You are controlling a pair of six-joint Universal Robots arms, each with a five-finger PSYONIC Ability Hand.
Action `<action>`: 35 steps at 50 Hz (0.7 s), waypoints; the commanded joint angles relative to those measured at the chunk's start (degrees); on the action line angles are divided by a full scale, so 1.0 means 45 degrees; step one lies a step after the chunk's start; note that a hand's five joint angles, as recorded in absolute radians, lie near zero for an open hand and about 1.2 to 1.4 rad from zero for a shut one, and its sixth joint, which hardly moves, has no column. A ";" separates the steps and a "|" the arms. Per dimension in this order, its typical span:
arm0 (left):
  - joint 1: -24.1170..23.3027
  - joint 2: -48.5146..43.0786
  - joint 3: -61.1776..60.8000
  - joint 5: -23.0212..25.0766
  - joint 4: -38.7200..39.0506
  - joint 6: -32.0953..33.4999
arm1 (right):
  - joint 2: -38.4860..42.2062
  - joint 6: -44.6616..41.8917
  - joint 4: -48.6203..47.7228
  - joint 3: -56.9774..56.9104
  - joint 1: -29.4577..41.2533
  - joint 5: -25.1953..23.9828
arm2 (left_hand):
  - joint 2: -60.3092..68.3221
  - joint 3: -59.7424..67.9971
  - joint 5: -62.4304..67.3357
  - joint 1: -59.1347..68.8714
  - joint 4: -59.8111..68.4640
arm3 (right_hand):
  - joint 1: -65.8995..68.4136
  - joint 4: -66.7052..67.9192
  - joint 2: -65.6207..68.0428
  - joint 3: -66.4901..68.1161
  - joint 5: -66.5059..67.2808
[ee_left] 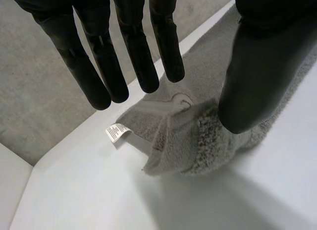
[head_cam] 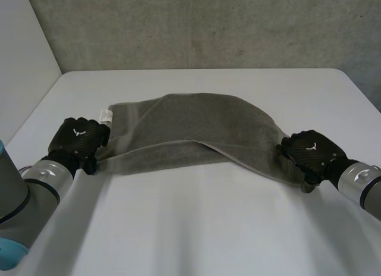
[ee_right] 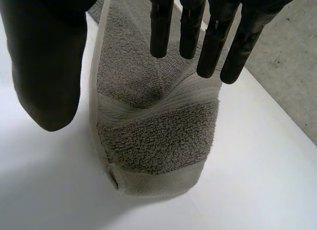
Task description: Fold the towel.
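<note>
Grey terry towel [head_cam: 196,124] doubled lengthwise, ends bunched (white tag [head_cam: 106,115] at left end).

Straight-fingered right hand [ee_right: 44,61] over end of grey towel [ee_right: 158,136] on white table [ee_right: 252,170].

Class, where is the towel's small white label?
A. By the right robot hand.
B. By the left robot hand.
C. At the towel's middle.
B: the white label sticks out of the towel at the end beside the left robot hand.
</note>
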 commanded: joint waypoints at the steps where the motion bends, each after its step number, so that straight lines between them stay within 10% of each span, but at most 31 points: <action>1: 0.0016 -0.0521 -0.0150 -0.0011 0.0197 0.0074 | 0.0049 0.0007 -0.0722 0.0495 -0.0016 0.0354 | -0.1388 -0.1354 -0.3472 -0.1439 -0.1565 | -0.0534 -0.0324 -0.0567 -0.0436 0.0056; 35: 0.0231 -0.2612 0.0886 -0.0674 0.0529 0.1637 | 0.1729 -0.0110 -0.1015 -0.0735 0.0179 0.1448 | 0.0668 0.0702 -0.1417 0.0616 0.0491 | 0.0550 0.0760 0.0517 0.0648 0.1140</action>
